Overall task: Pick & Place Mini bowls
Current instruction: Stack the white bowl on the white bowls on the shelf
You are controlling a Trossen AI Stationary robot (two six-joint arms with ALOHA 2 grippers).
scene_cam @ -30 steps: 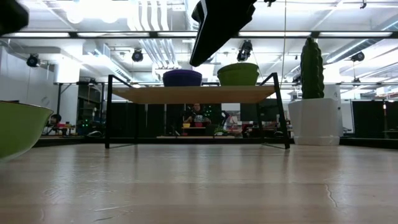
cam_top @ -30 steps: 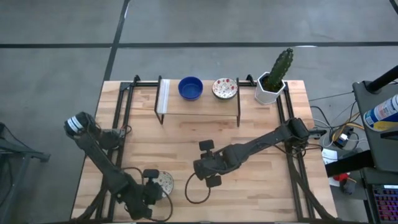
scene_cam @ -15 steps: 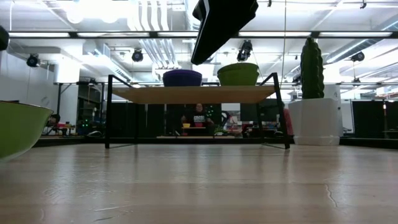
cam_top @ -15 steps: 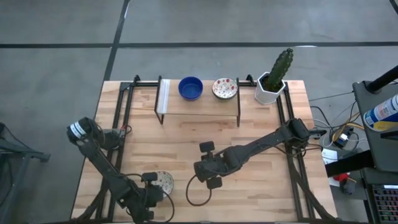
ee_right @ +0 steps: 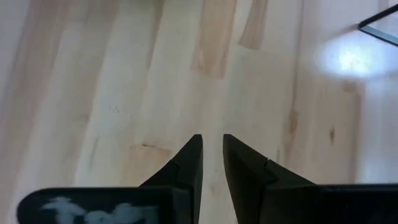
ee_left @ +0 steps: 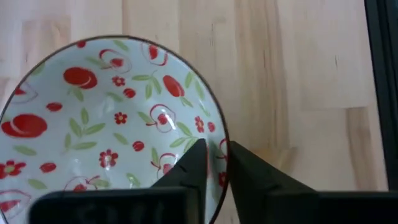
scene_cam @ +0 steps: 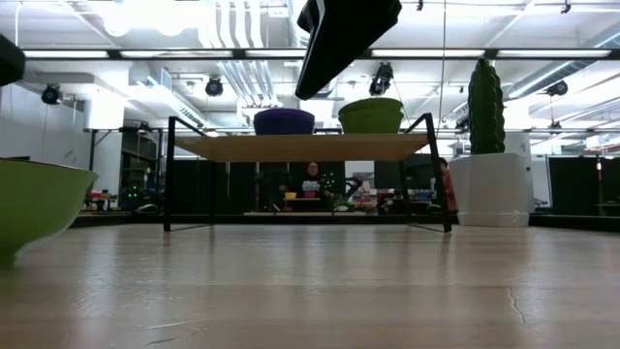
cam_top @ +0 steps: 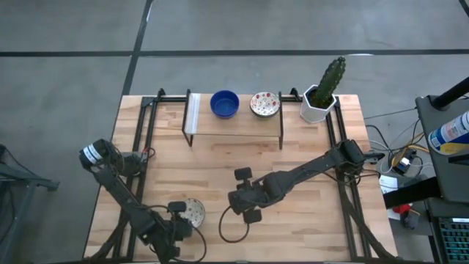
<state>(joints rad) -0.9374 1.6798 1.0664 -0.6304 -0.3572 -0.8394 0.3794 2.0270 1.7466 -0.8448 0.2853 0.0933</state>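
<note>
A cream bowl with red-green floral speckles [cam_top: 194,213] sits near the table's near-left corner, and my left gripper [cam_top: 183,215] is shut on it. It fills about the left half of the left wrist view [ee_left: 106,118] and shows at the left edge of the low view [scene_cam: 39,204]. A blue bowl [cam_top: 225,103] and a second floral bowl [cam_top: 264,103] stand on their bases on the shelf at the far edge. My right gripper [cam_top: 236,198] hangs shut over bare wood at mid-table, touching nothing [ee_right: 212,146]. My left gripper pinches the floral bowl's rim [ee_left: 222,134], one finger [ee_left: 194,163] inside the bowl and the other [ee_left: 249,174] outside its wall. The bowl stays upright, mouth up. Whether its base rests on the table, I cannot tell.
A black-framed wooden shelf [cam_top: 234,121] stands along the far edge, with a white hexagonal cactus pot [cam_top: 319,105] to its right. Black rails [cam_top: 146,139] run down both table sides. A black cable loop [cam_top: 233,229] lies below the right gripper. Bare wood lies between shelf and arms.
My left arm has shifted its upper joints a little toward the near edge. The floral bowl in its hold now shows slightly farther in from the left edge of the low view. My right arm has kept still.
</note>
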